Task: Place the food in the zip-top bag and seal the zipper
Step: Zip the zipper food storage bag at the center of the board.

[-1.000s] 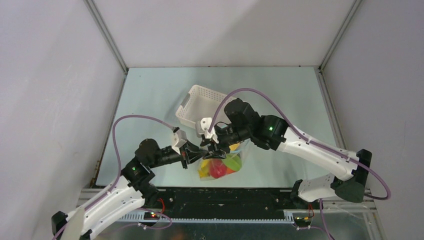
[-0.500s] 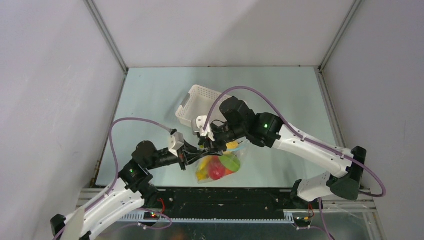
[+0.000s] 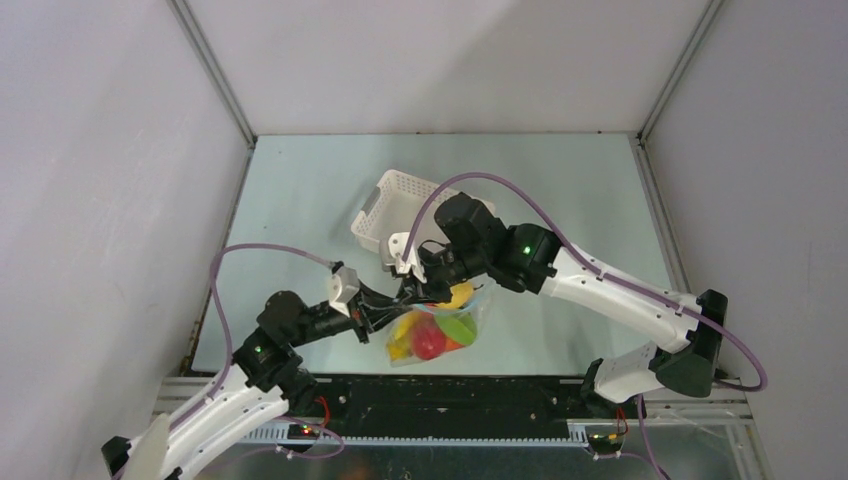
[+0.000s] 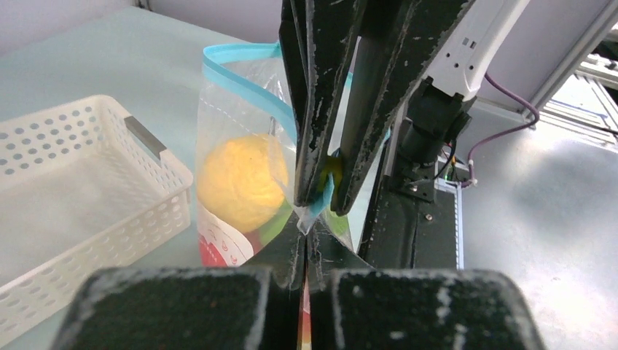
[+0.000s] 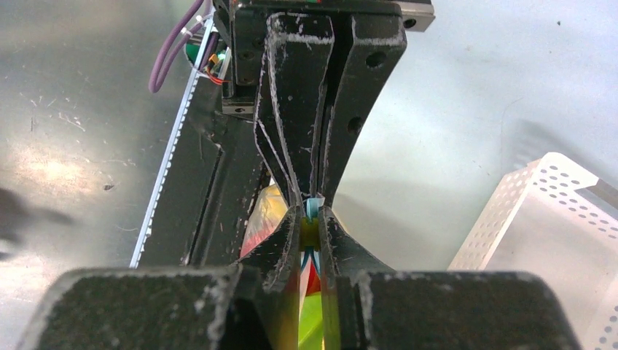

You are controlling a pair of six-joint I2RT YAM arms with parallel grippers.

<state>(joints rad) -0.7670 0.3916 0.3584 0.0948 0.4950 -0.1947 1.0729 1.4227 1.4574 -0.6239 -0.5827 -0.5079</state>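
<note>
Wrist views show right gripper point(image 5: 310, 219) clamping zipper point(image 4: 244, 86), left gripper point(image 4: 304, 244) seemingly too; overhead hides this.

The zip-top bag point(image 3: 445, 330) is clear, crinkly plastic standing roughly upright near the front middle of the table point(image 3: 300, 200). Whether its bottom rests there or hangs just clear is hard to tell. The zipper point(image 4: 240, 76), a thin light-blue strip, runs along the top edge and slopes down to one pinched corner; the strip's end shows as a small blue tab in the right wrist view point(image 5: 313, 208). The food is inside the bag: a round yellow pear point(image 4: 240, 182) high against the wall, a red apple point(image 3: 430, 342) low in the middle, a green piece point(image 3: 462, 328) beside it, and a yellow piece point(image 3: 403, 345) at the left corner.
</note>
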